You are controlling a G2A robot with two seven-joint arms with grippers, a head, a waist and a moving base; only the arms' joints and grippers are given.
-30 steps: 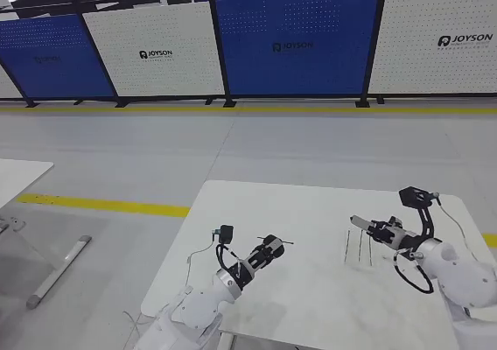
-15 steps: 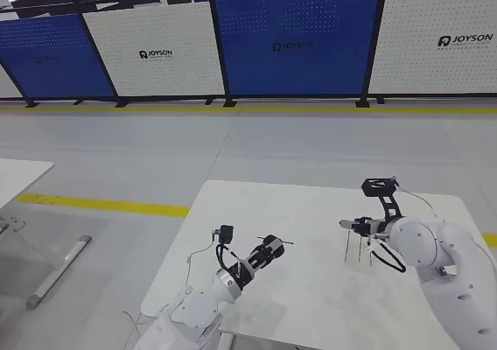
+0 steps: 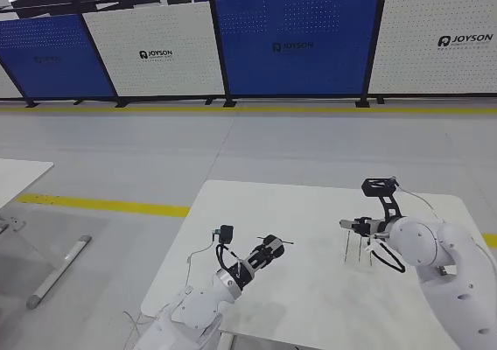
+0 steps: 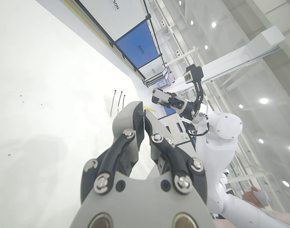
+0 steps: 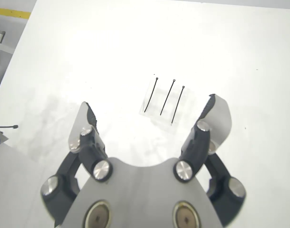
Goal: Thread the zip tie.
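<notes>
Held zip tie [image 3: 287,241]: a thin black strand pinched in the left claw [image 3: 276,242], with its free end poking out toward 3 o'clock in the top view. Most of its length is hidden inside the claw. In the left wrist view the held zip tie [image 4: 140,112] is no more than a dark nub between the pads. In the right wrist view the held zip tie [image 5: 14,126] shows its head end only, the rest cut off at the frame edge. The left claw [image 4: 142,110] is pressed together on it, at about 9 o'clock from the middle of the desk [image 3: 318,297].

Three loose zip ties [image 5: 167,97]: flat on the desk, side by side, near parallel and not touching, heads all at one end. They lie at 3 o'clock from the held one, well apart from it. In the top view the loose zip ties [image 3: 359,249] are hairlines, heads too small to make out. Under them is a faint clear patch [image 5: 159,97] whose edges are hard to trace.

Right claw [image 5: 149,100]: spread wide, gripping nothing, above the loose ties. The top view puts the right claw [image 3: 348,225] just at 12 o'clock of them.
</notes>
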